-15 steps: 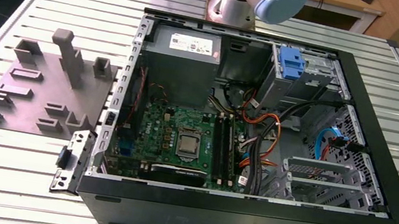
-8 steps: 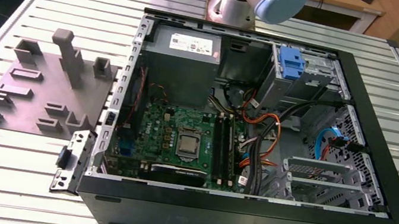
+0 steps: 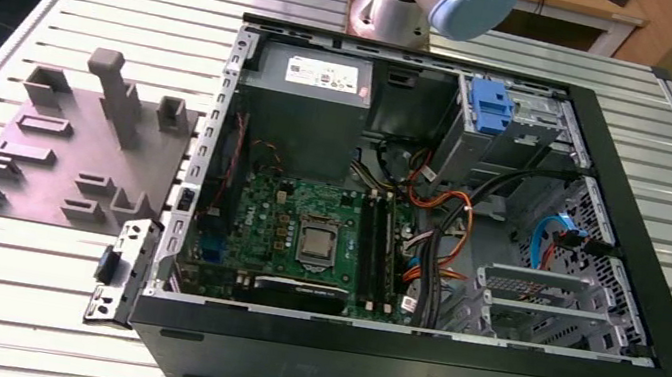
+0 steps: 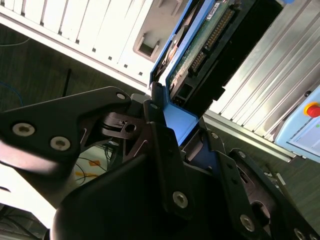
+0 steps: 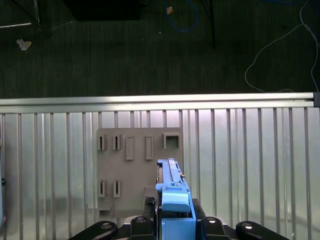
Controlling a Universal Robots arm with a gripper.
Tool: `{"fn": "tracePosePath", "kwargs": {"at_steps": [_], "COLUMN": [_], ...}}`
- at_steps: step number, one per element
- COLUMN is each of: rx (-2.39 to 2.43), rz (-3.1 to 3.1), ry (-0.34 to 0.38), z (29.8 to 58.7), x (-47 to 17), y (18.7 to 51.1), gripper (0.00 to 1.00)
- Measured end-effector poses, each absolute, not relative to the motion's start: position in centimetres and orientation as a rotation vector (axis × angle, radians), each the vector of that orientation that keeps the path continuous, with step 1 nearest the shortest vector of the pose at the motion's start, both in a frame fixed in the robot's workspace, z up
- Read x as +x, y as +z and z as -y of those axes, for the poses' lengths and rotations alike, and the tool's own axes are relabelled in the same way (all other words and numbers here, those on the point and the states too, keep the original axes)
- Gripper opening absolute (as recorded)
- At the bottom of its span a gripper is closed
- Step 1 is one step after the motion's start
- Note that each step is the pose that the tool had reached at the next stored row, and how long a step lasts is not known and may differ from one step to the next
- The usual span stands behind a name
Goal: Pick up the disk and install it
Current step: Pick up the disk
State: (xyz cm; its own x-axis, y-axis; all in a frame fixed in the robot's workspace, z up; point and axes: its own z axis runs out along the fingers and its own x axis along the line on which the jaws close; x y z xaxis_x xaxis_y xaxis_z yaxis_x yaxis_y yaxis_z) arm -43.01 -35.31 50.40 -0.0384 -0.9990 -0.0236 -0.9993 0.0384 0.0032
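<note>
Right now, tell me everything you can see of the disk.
The disk is a flat hard drive, clamped in the gripper and held clear of the table. Blue plastic rails run along its sides. In the second wrist view its underside shows a green circuit board and a black connector row. In the first wrist view it appears edge-on above the grey fixture plate. In the exterior view its white-and-blue label shows at the upper left.

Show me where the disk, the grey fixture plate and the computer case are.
disk (image 5: 173, 199): first wrist view, on its blue side rail.
grey fixture plate (image 3: 52, 146): exterior view, on a flat bare part of its base.
computer case (image 3: 415, 375): exterior view, on its black outer side wall.
</note>
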Motion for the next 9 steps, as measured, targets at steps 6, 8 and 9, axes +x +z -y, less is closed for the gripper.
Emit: {"fn": "tracePosePath", "kwargs": {"at_steps": [6, 8, 9], "rx": [-2.168, -2.168, -2.168], "rz": [-2.253, -2.253, -2.253], "ry": [0.029, 0.029, 0.029], "z": [35.31, 35.31, 35.31], "x": [-42.89, -42.76, -42.70], "y": [50.41, 50.40, 50.40], "gripper": [0.37, 0.37, 0.37]}}
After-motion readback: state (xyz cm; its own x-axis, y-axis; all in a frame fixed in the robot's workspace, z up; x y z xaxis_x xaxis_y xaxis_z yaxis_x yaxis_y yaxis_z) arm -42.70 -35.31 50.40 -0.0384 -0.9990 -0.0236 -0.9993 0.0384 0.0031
